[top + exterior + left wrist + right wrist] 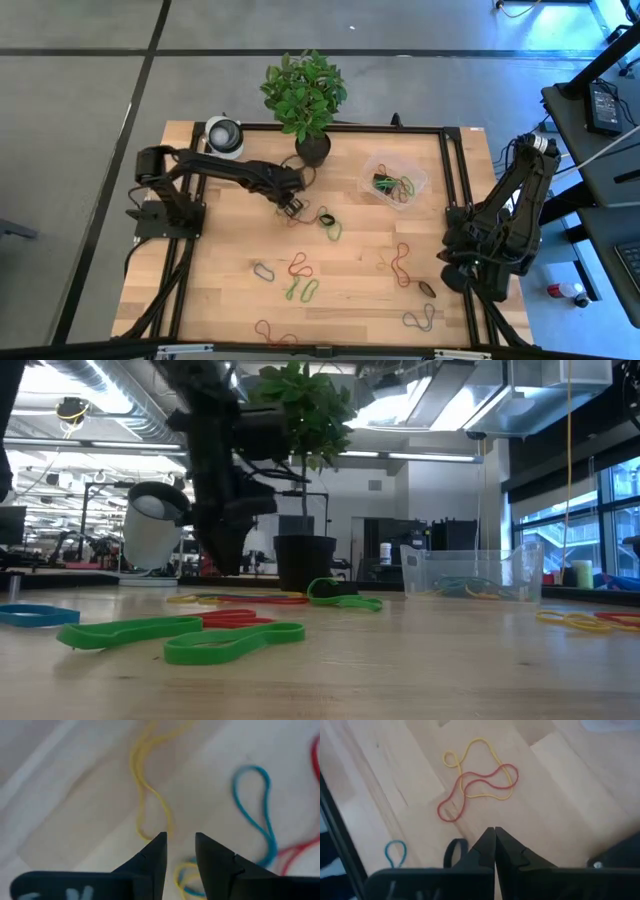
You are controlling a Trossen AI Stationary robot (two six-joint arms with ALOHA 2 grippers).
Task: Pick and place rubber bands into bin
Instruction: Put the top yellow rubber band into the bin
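My left end effector (pixel 290 203) hangs low over the pale wooden tabletop (pixel 220 260), just in front of the black plant pot (pixel 312 148) with its leafy green plant (pixel 303 90). Its two dark fingers (pixel 150 857) stand a narrow gap apart with nothing between them – in the left wrist view a thin yellow rubber band (pixel 147 795) lies on the wood right at their tips, a blue loop (pixel 257 815) beside it and a red one (pixel 300 852) at the edge. The round white-and-grey object (pixel 224 135) sits behind my left arm at the tabletop's far corner.

The small clear plastic bin (pixel 393 180) rests to the right of the pot, well apart from my left end effector, and already has a few coloured bands inside. A green and black band (pixel 329 221) lies between the two, close to my fingers.

Loose bands are scattered over the near half of the tabletop – a grey loop (pixel 264 271), a red and green cluster (pixel 302 280), a red and yellow pair (pixel 400 262) and a red one (pixel 275 333) near the front edge.

My right end effector (pixel 494 840) waits at the right edge, fingers pressed together and empty, to the right of the red and yellow pair
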